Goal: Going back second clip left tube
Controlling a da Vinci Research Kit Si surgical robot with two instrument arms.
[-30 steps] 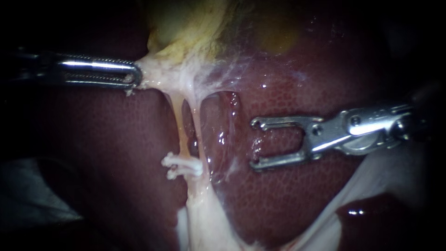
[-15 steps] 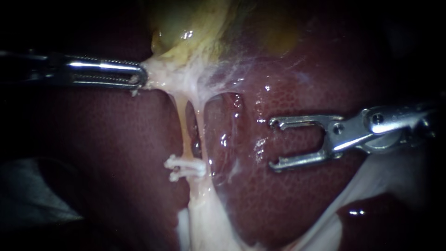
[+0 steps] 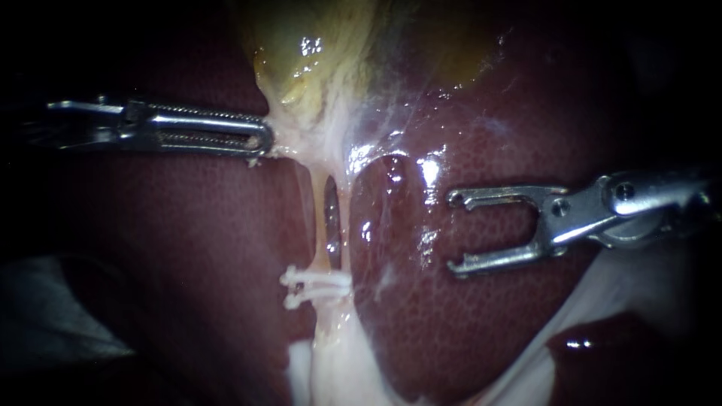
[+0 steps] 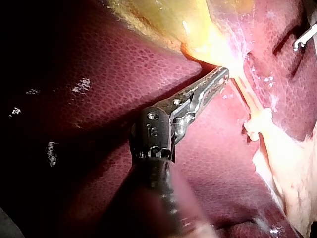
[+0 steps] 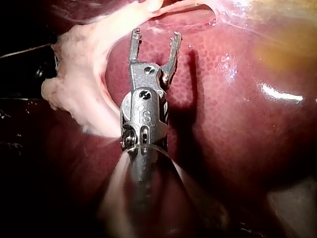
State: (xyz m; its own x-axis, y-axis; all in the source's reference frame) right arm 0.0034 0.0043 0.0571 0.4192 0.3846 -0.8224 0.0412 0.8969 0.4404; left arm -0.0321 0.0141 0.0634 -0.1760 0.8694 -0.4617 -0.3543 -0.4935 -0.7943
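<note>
The clip (image 3: 316, 286) sits across the left tube (image 3: 321, 244) low down, near where the tube runs into the broad pale tissue (image 3: 331, 361). It shows as two white bars lying close together, their ends sticking out on the side of my left instrument (image 3: 259, 141); whether that is one clip or two I cannot tell. So the clipping part of this step looks done, and what is left, as I judge it, is only to bring my right instrument (image 3: 453, 234) clear.

Its end effector stands wide open and empty (no clip rides between the jaws), hanging over the bare liver (image 3: 466, 331) and well apart from the tubes. The end effector of my left instrument is closed narrow on the whitish tissue just under the gallbladder (image 3: 301, 53), drawing it sideways so that the two tubes stand stretched, with a dark slit between them.

No container shows in any view; nothing is carried or held apart from that pinch of tissue.
</note>
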